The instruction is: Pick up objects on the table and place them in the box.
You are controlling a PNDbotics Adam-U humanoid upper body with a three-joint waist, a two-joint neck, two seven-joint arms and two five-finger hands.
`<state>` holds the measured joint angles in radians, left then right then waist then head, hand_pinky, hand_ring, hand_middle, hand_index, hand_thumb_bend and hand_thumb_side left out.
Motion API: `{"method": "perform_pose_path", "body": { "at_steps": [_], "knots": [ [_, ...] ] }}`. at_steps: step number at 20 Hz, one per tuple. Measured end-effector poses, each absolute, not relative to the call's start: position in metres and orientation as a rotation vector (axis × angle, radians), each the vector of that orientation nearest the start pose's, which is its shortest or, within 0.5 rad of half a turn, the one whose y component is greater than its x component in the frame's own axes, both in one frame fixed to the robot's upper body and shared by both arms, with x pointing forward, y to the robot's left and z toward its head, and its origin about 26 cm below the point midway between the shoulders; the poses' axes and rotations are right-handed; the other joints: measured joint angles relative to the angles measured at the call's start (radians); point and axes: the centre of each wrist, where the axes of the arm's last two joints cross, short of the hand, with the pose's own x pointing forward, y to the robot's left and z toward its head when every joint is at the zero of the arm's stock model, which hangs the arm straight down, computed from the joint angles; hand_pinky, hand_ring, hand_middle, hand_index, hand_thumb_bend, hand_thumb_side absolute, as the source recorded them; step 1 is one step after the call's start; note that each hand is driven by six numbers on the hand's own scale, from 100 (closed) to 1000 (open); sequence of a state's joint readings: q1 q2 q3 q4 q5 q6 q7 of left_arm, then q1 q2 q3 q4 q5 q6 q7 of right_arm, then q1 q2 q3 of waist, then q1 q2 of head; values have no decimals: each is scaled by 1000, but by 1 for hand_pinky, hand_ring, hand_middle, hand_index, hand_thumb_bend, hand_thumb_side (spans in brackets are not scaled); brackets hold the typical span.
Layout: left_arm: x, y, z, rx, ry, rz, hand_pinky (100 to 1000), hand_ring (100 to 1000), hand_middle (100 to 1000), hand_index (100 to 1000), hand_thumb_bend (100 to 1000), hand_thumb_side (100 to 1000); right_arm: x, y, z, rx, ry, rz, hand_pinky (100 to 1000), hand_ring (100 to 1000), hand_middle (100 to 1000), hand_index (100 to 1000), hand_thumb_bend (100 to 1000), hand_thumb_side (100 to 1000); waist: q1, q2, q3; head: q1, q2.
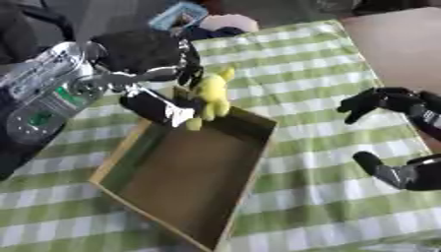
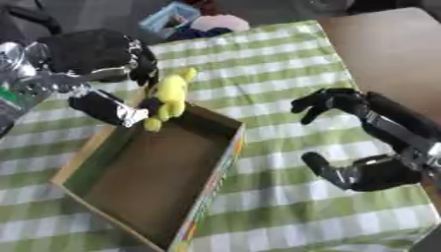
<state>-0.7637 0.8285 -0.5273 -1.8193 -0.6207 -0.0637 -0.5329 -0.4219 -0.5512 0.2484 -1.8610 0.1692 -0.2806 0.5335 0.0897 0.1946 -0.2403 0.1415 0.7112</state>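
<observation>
A yellow plush toy (image 1: 213, 92) hangs over the far end of the open cardboard box (image 1: 251, 177). My left hand (image 1: 148, 53) comes in from the upper left and is shut on it, fingers behind the toy and thumb (image 1: 158, 107) beneath. The toy's lower end dips just past the box's far rim. The inside of the box shows only its brown floor. Over the cloth to the right of the box, my right hand (image 2: 337, 104) is open, fingers spread and thumb (image 2: 323, 167) well apart, holding nothing.
A green-and-white checked cloth (image 1: 327, 197) covers the table. At its far edge lie a blue-framed object (image 1: 176, 15) and a pale pink round thing (image 1: 229, 22). A bare brown surface (image 1: 400, 44) runs along the upper right.
</observation>
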Motion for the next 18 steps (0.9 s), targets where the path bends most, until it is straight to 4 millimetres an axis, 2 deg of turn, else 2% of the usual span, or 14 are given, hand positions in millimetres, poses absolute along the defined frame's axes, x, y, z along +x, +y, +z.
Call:
{"method": "perform_pose_path", "body": {
  "at_steps": [10,12,15,17,18],
  "knots": [
    [355,225,239,-1008,1880,3026,668,487,441,590,100,499,325,-237,193,4,-2006,1599,812,719,781,907,207,312,0,3,-1,0,-1],
    [357,227,234,-996,1859,3062,702,561,520,674,100,462,325,-237,193,8,-2006,1599,812,719,780,907,205,312,0,3,-2,0,-1],
    [363,228,224,-988,1822,3119,720,594,561,722,100,456,325,-236,193,12,-2007,1598,812,719,780,907,205,312,0,5,-4,0,-2],
    [366,230,220,-1017,1799,3132,762,683,656,816,100,441,326,-236,193,12,-2009,1598,811,719,780,907,204,312,0,6,-4,0,-5],
    [368,230,218,-1036,1787,3135,771,698,674,828,109,443,326,-236,194,12,-2010,1599,812,719,780,907,203,313,0,6,-4,0,-5]
  ]
}}
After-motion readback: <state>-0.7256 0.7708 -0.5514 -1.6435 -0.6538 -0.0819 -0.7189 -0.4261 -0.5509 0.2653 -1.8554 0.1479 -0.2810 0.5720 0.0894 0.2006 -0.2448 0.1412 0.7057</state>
